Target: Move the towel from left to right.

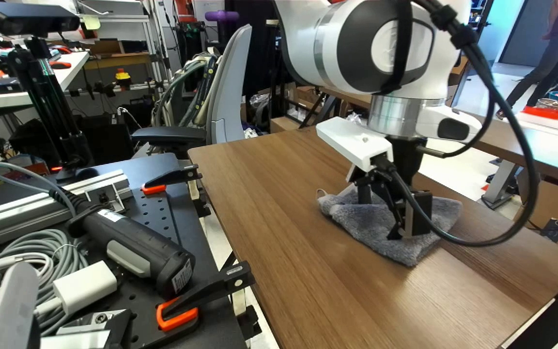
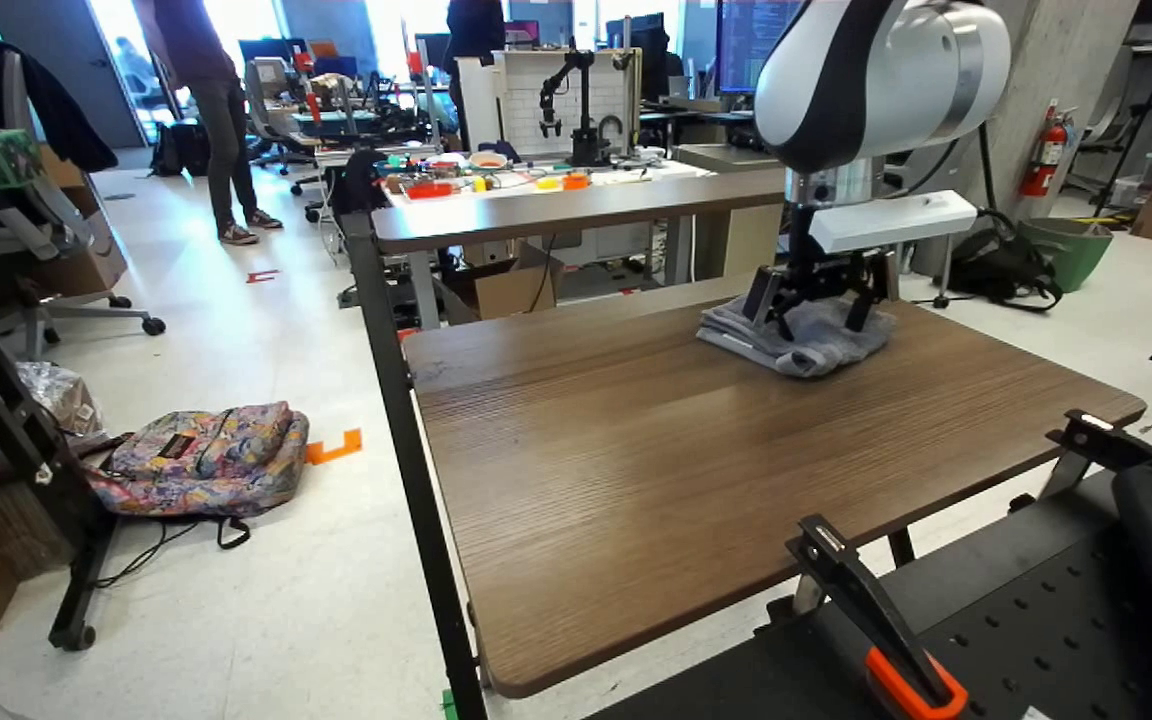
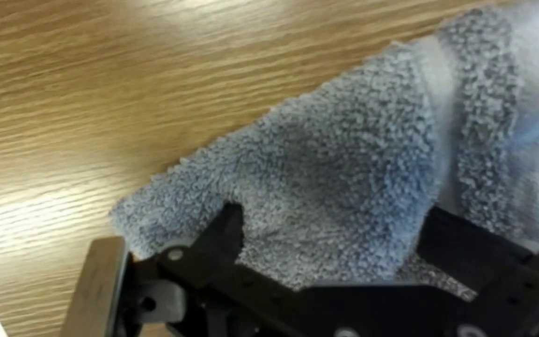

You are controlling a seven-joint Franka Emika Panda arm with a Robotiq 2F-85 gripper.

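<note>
The towel (image 1: 364,228) is a rumpled gray-blue cloth lying on the brown wooden table (image 1: 279,208). In an exterior view the towel (image 2: 808,358) lies near the table's far edge, toward the right. My gripper (image 1: 380,215) points down over the towel, and it also shows in an exterior view (image 2: 814,318). In the wrist view my gripper (image 3: 332,216) is open, its two black fingers wide apart, with a raised fold of the towel (image 3: 316,154) between them. The fingertips reach down to the cloth. The towel's near part is hidden behind the gripper body.
A black pegboard surface (image 1: 162,213) with a dark handheld tool (image 1: 129,247), coiled cables (image 1: 41,252) and orange-tipped clamps (image 1: 177,317) stands beside the table. A gray chair (image 1: 230,87) stands behind. A second wooden table (image 2: 586,205) lies beyond the far edge.
</note>
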